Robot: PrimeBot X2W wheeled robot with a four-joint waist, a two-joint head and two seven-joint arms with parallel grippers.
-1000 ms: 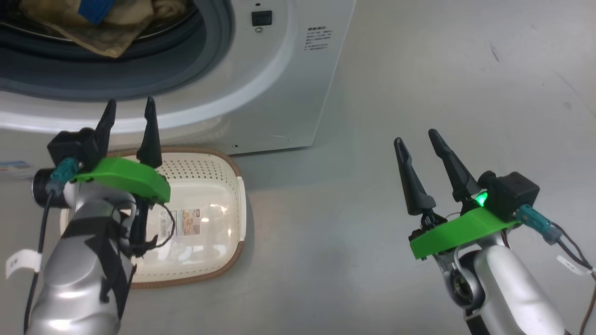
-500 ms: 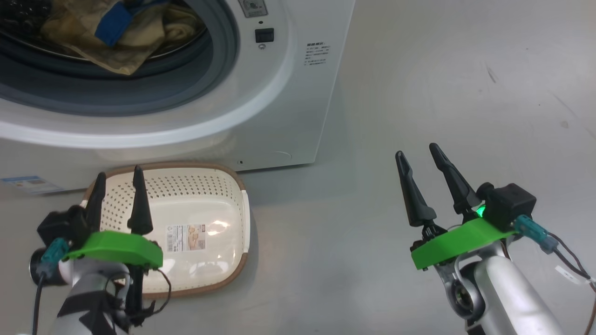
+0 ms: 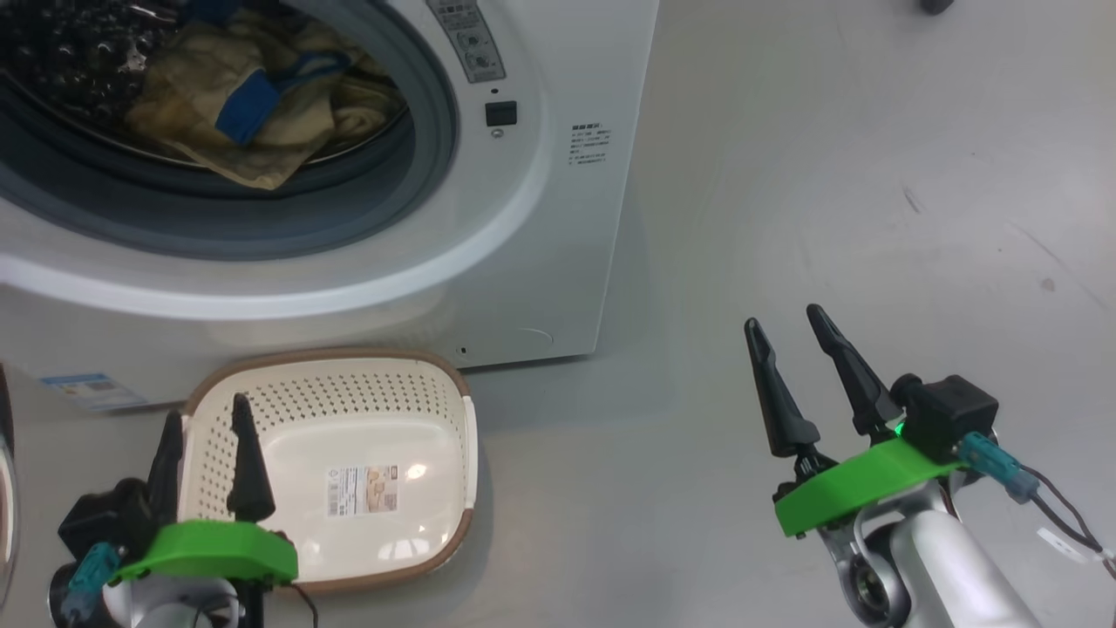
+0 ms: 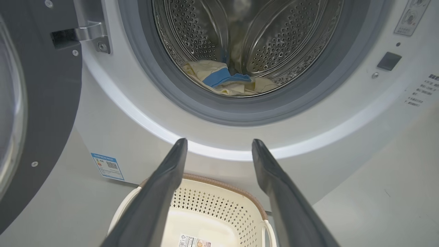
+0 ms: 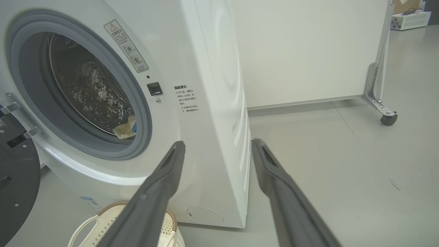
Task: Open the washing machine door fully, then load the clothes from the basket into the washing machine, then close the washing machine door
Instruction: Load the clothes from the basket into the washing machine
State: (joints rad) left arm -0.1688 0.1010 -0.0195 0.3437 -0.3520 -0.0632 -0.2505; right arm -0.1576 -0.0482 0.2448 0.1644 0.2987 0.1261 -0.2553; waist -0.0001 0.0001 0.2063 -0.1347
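Left gripper point(image 3: 207, 408) and right gripper point(image 3: 783, 316) are held wide and empty. Scuffed grey floor point(image 3: 828, 157) is noted, with a white castored partition point(image 5: 301, 51) beyond.

White washing machine point(image 3: 558, 218) with grey mouth seal point(image 4: 205, 113) and perforated steel drum point(image 4: 284, 41); beyond the left gripper's point(image 4: 219, 141) dark jaws, cream-yellow clothes point(image 4: 223, 80) with a blue patch. Below those jaws, cream basket point(image 4: 212, 202) with a dotted hole pattern and brown rim; to their left, the dark grey washing machine door point(image 4: 51, 103) and a blue sticker point(image 4: 107, 166).
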